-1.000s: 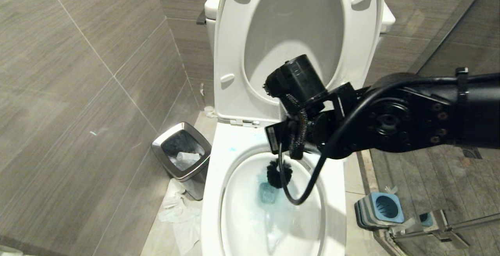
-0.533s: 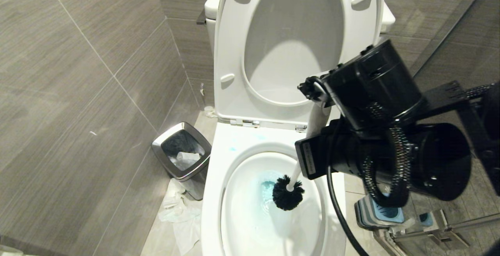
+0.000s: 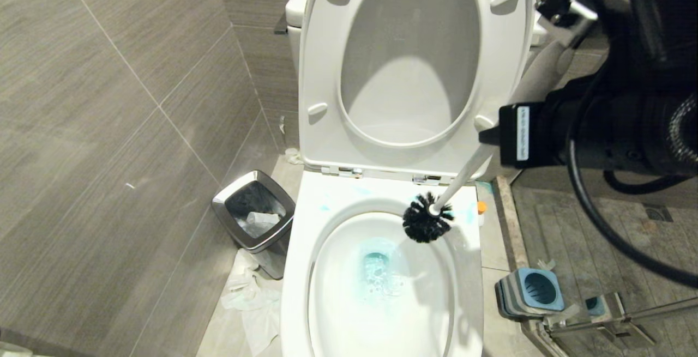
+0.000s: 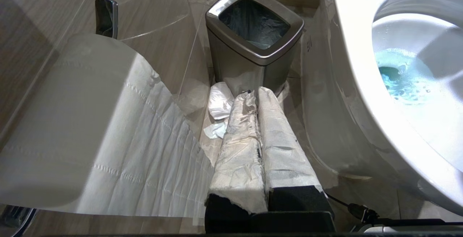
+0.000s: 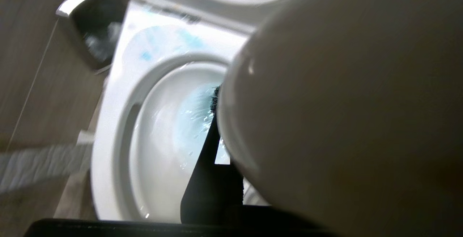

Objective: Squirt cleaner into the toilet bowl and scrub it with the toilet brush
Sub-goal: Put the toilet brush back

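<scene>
Grey wood-grain tiles cover the wall and floor around the white toilet, whose seat and lid (image 3: 414, 46) stand raised against the tank. Most of the right arm is cut off by the upper right edge of the head view, and the right gripper (image 3: 537, 82) is largely masked by its own black housing and cable; its fingers are clamped on the toilet brush (image 3: 463, 174), high on the handle. In the right wrist view the pale rounded handle fills most of the picture, hiding all but a sliver of the black bristles. The slim white-grey handle slants down and left from the gripper, and its round black bristle head hangs above the far right rim of the toilet bowl (image 3: 305, 248), clear of the blue-tinted water pooled at the drain. Blue smears mark the ledge behind the bowl.

A steel-rimmed trash bin (image 3: 253, 210) stands tight against the toilet's left side, with crumpled paper (image 3: 248, 297) on the floor beside it. On the right, the blue-and-grey holder (image 3: 530, 291) sits by a glass door's edge.

The left gripper (image 4: 258, 135), paper-wrapped fingers pressed together, hangs low beside the bin and a toilet roll (image 4: 72, 121).
</scene>
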Robot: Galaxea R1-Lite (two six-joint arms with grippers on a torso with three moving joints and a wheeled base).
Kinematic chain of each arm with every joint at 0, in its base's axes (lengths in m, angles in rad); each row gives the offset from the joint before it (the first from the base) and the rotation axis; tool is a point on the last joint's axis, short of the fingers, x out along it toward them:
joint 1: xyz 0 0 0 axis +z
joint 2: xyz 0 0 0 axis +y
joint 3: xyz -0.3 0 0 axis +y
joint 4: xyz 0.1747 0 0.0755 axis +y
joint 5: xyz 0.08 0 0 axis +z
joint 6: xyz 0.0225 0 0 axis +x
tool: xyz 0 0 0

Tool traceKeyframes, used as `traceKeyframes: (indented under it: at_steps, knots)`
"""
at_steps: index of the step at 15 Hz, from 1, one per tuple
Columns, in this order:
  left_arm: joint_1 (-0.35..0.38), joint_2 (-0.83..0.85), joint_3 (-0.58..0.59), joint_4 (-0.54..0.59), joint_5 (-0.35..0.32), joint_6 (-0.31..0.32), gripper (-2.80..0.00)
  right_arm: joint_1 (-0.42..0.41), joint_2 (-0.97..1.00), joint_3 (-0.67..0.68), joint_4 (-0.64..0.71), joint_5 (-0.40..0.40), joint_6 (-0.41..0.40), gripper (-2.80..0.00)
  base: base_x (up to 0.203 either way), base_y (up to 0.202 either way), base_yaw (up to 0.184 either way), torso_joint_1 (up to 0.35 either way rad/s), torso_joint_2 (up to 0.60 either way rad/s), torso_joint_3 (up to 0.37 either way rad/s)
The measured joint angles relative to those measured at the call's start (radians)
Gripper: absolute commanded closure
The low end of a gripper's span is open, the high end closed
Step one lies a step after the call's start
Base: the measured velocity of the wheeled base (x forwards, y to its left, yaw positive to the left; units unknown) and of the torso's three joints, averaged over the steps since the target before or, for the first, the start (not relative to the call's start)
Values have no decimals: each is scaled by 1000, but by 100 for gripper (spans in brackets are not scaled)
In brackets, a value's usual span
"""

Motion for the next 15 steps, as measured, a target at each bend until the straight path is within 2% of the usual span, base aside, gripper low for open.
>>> traceKeyframes:
  at_steps: [3, 7, 12, 15]
  knots:
    - [0, 0, 0, 0, 0, 1, 0, -124, -13, -102, 105, 0, -22, 0, 0, 0, 0, 0, 0, 0]
    - [0, 0, 0, 0, 0, 1, 0, -300, -36, -102, 151, 15, -56, 0, 0, 0, 0, 0, 0, 0]
    - [0, 0, 0, 0, 0, 1, 0, -559, -38, -10, 133, 79, -108, 0, 0, 0, 0, 0, 0, 0]
    - [0, 0, 0, 0, 0, 1, 0, -671, -24, 131, -6, 146, -167, 0, 0, 0, 0, 0, 0, 0]
